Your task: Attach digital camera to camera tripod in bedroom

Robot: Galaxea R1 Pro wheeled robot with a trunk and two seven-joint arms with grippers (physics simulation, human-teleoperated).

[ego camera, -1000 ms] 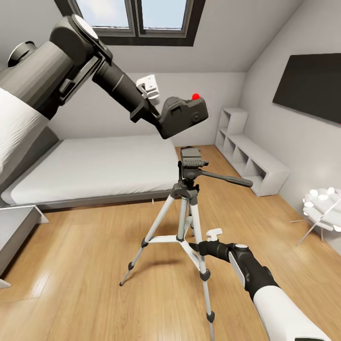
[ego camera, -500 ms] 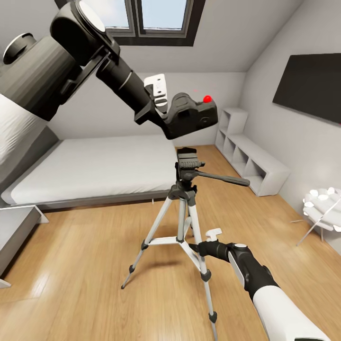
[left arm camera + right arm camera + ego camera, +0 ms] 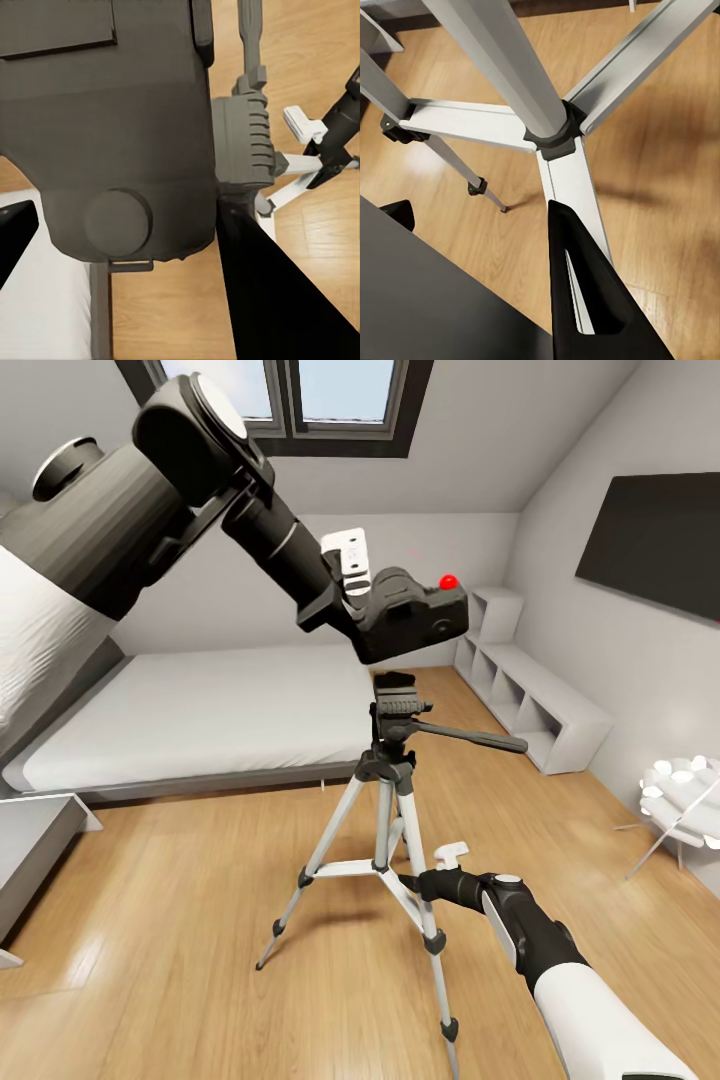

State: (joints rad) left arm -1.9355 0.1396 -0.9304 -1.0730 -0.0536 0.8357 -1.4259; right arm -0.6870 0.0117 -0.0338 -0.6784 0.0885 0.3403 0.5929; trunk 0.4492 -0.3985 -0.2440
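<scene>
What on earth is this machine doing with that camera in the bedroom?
A two-armed robot is mounting a digital camera on a camera tripod. Its left claw holds the small black camera in the air just above the tripod's black head, not yet seated on it. Its right claw sits low by the tripod's leg braces; whether it grips them is unclear. The tripod stands on the wood floor near the bed.

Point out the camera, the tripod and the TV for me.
camera (image 3: 410, 618), head view, on the black body below the red button.
tripod (image 3: 399, 706), head view, on its black head under the camera.
TV (image 3: 655, 540), head view, on the middle of the dark wall screen.
</scene>
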